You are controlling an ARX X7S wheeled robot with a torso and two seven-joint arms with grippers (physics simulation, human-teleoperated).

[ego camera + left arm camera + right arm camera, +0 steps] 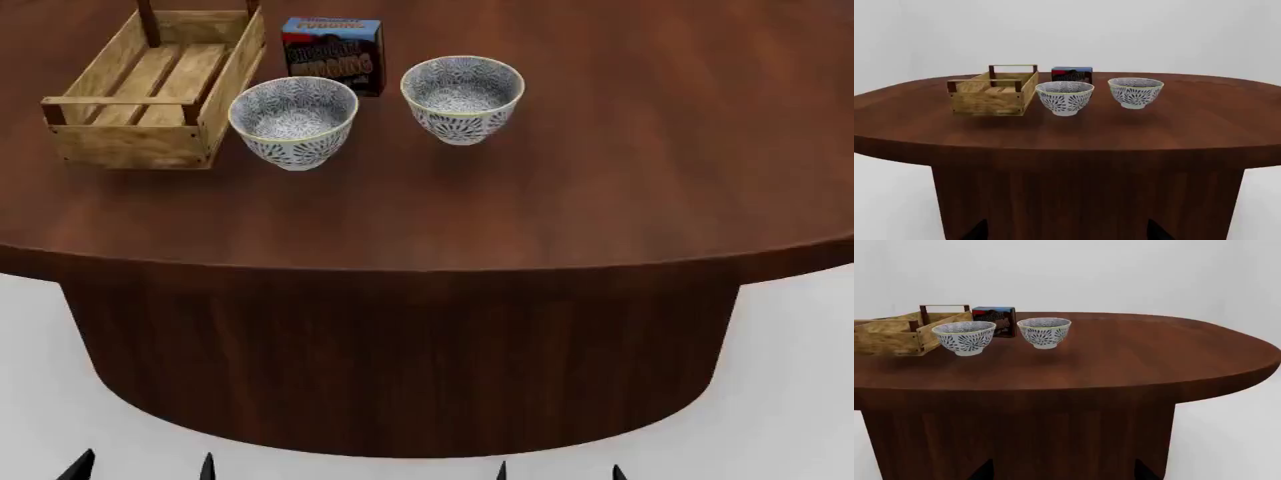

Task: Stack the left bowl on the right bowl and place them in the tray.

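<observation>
Blue pudding box (332, 52) stands behind left bowl (294, 120), beside tray (150, 85).

Robot body barely visible: small black pointed end effector (140, 466) tips, matte, no markings discernible.

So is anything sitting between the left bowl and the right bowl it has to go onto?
Nothing visible. The left bowl and right bowl stand side by side with bare table between them; the pudding box sits behind that gap, and the tray lies beyond the left bowl.
</observation>
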